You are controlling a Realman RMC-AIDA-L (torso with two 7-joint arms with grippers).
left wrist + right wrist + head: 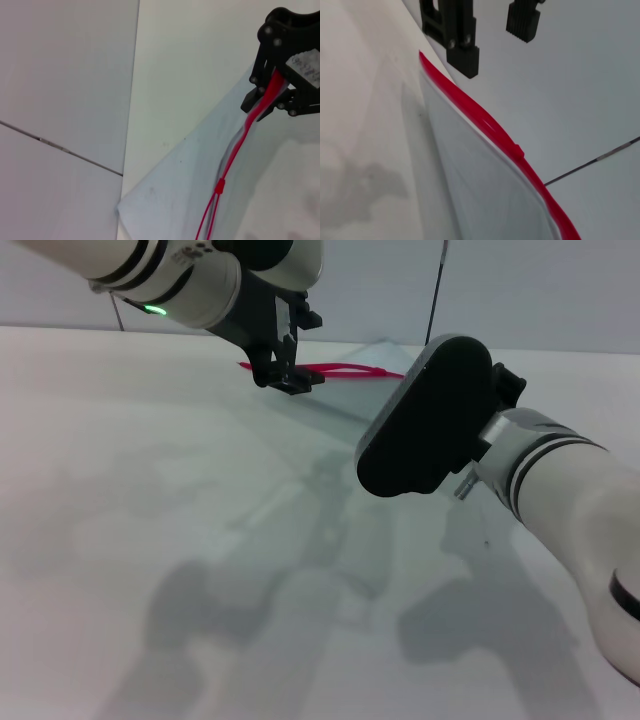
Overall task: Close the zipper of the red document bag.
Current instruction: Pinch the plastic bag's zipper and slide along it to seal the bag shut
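Observation:
The red document bag (345, 398) is held up at the back of the white table, a pale translucent pouch. The zipper (335, 369) runs as a red strip along its far edge. My right gripper is shut on the strip close to its right end, and the strip passes between its black fingers (262, 90). A small slider (219, 186) sits further along; beyond it the strip splits into two lines. The slider (519, 150) also shows in the right wrist view, and my left gripper hangs open above the zipper (470, 107). In the head view the right wrist housing (430, 420) hides the right gripper's fingers.
A pale wall (520, 290) with a thin dark seam rises just behind the bag. The white tabletop (150, 540) stretches toward me, crossed by the arms' shadows.

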